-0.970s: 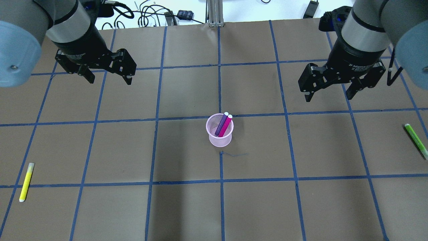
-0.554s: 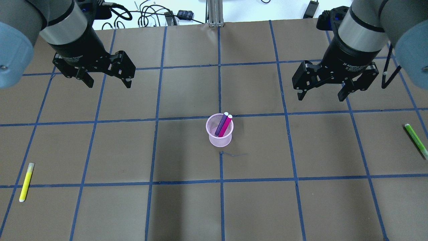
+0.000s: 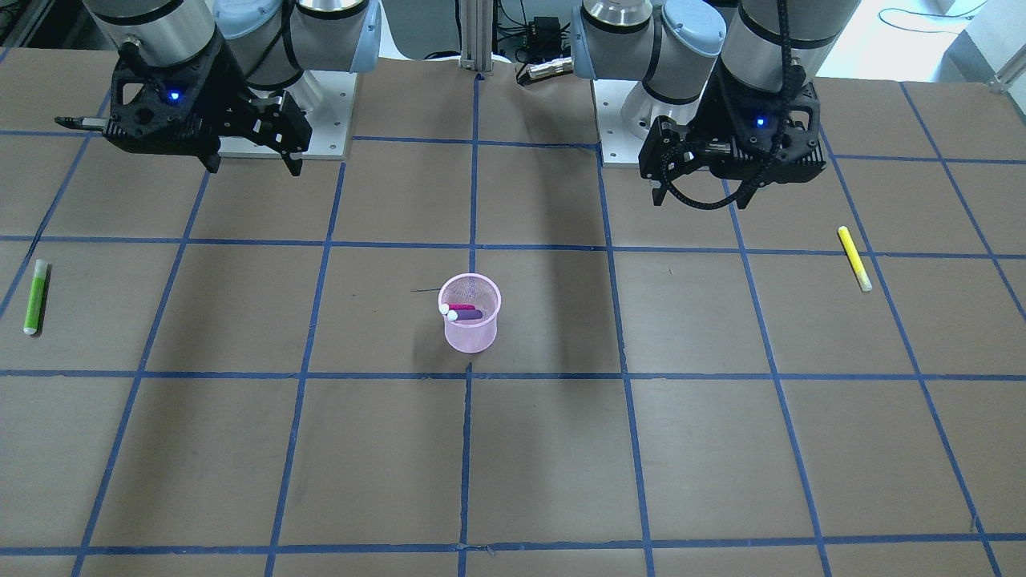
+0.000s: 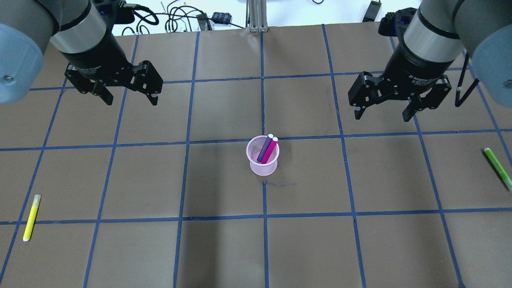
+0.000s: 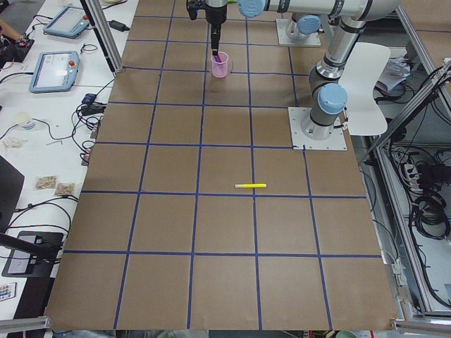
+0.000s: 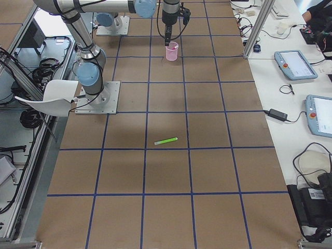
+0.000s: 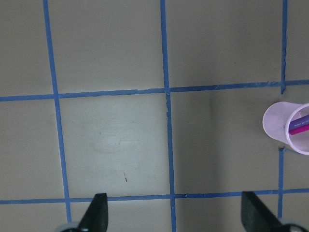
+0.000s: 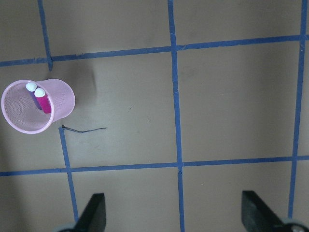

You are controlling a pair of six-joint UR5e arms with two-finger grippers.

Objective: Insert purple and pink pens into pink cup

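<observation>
1. Nearest in the overhead view, a yellow pen lay flat on the table at about 8 o'clock from the cup, well apart from it. It was no part of the task and best left alone
2. Further on, a green pen lay at roughly 3 o'clock from the cup, well in from the table's edge and also well apart. It too needed no handling
3. At the centre the pink cup stood upright, with the purple pen and the pink pen both inside it. They sat side by side, touching, and leaned toward 1 o'clock with their white caps just over the rim. By my judgement the inserting was done
4. Beyond, the left gripper hung at 10 o'clock from the cup, jaws spread wide and empty. The right gripper hung at 2 o'clock, likewise released and holding nothing
5. What remained looked like a clean withdrawal. Doing it well meant lifting both arms up and away toward 12 o'clock, with no sweep across the cup, since a light mesh cup with leaning pens would probably tip at a slight knock
</observation>
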